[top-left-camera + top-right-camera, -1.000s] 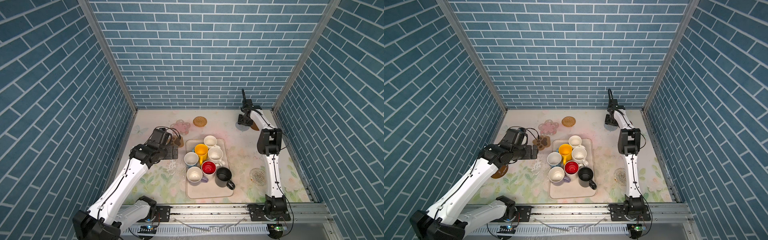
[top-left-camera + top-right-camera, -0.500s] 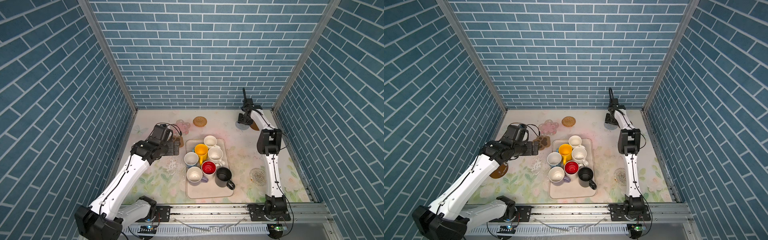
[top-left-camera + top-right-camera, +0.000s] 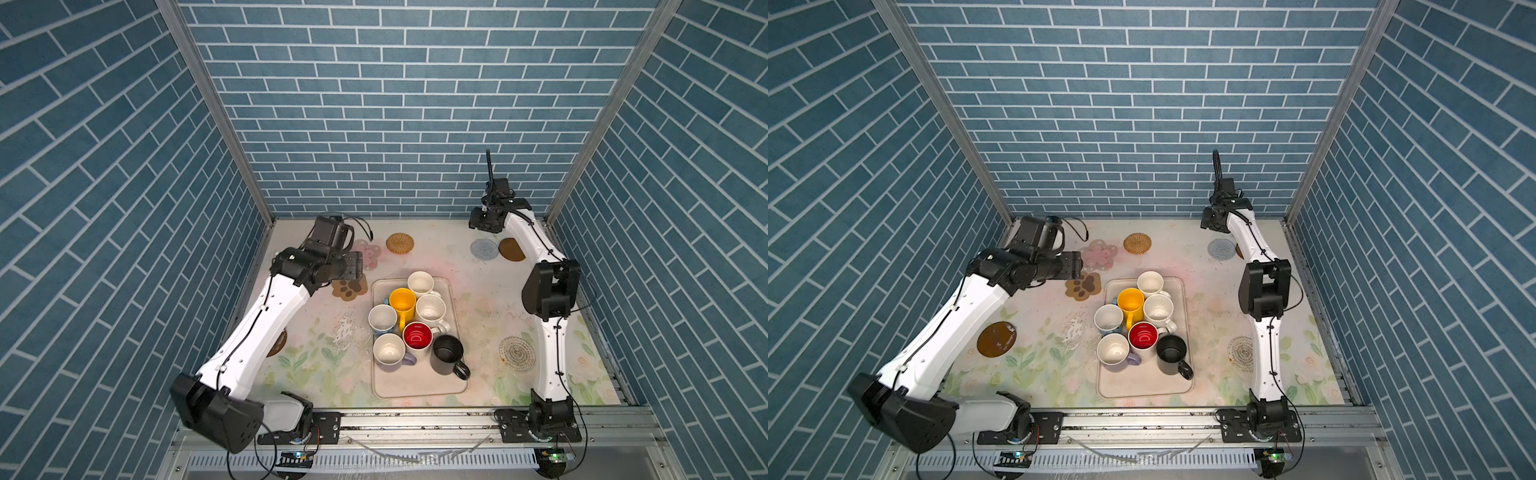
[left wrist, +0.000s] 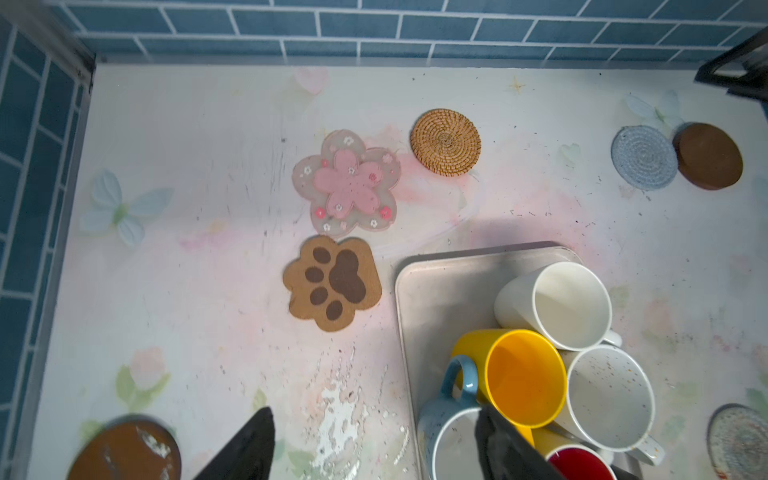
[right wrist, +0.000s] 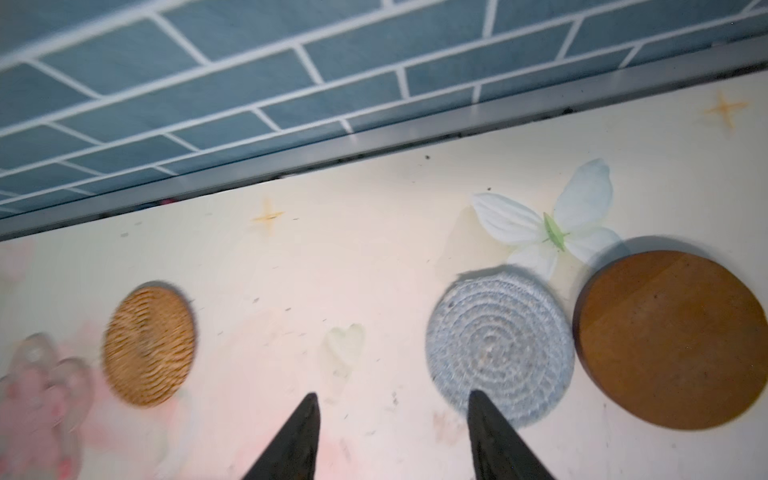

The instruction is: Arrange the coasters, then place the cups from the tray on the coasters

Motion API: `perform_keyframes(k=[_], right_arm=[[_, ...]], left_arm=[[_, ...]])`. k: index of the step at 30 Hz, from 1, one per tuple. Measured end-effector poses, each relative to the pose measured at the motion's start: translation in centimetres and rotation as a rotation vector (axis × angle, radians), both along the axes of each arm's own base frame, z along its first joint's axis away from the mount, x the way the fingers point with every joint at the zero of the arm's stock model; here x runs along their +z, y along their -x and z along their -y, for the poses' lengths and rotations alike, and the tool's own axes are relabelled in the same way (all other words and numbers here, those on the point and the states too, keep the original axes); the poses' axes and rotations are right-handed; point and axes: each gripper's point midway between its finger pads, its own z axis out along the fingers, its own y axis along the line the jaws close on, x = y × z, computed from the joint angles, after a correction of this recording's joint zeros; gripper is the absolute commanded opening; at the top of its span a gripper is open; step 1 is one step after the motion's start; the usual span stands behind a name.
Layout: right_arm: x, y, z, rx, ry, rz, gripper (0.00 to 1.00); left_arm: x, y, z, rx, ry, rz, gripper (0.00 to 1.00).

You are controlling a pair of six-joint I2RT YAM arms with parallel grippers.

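Observation:
The cream tray (image 3: 415, 384) holds several cups, among them the yellow (image 3: 402, 300), the light blue (image 4: 453, 432) and the black (image 3: 446, 351). My left gripper (image 4: 376, 419) hangs open and empty above the tray's left edge, one finger over the light blue cup's rim. Beyond it lie the brown paw coaster (image 4: 332, 282) and the pink flower coaster (image 4: 347, 183). My right gripper (image 5: 392, 395) is open and empty at the back right, over bare cloth beside the pale blue knit coaster (image 5: 498, 345) and a brown disc (image 5: 669, 340).
A rattan coaster (image 3: 400, 243) lies at the back middle. A second brown disc (image 3: 996, 338) sits at the left, partly under my left arm in a top view. The clear patterned coaster (image 3: 516, 353) lies right of the tray, by my right arm's lower link.
My left arm has swung its gripper toward the back wall, past the paw coaster, and its jaws have narrowed a little. The right gripper's jaws have widened slightly; that arm has lifted it higher.

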Motion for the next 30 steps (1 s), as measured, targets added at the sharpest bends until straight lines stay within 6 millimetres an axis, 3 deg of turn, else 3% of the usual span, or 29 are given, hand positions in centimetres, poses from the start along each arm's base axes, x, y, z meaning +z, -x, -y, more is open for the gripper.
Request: perform_keyframes(k=[5, 8, 11, 20, 24, 30], right_arm=[[6.6, 3.9, -0.7, 0.043, -0.075, 0.141, 0.6], [7.8, 5.0, -0.4, 0.047, -0.101, 0.184, 0.61], [7.0, 5.6, -0.3, 0.051, -0.108, 0.179, 0.61], [1.4, 7.5, -0.6, 0.067, -0.136, 0.09, 0.61], [-0.1, 7.9, -0.9, 0.062, -0.166, 0.067, 0.61], [-0.2, 7.9, -1.3, 0.066, -0.197, 0.07, 0.61]], left_arm=[[-0.1, -5.0, 2.5, -0.019, 0.001, -0.01, 0.73], [-1.6, -8.2, 4.0, -0.03, -0.004, -0.032, 0.72], [-3.9, -11.4, 5.8, -0.043, 0.0, -0.062, 0.74], [-10.7, -20.3, 11.1, -0.086, 0.045, -0.107, 0.72], [-14.0, -22.0, 12.3, -0.09, 0.062, -0.131, 0.69], [-18.3, -22.5, 13.4, -0.085, 0.105, -0.187, 0.68]])
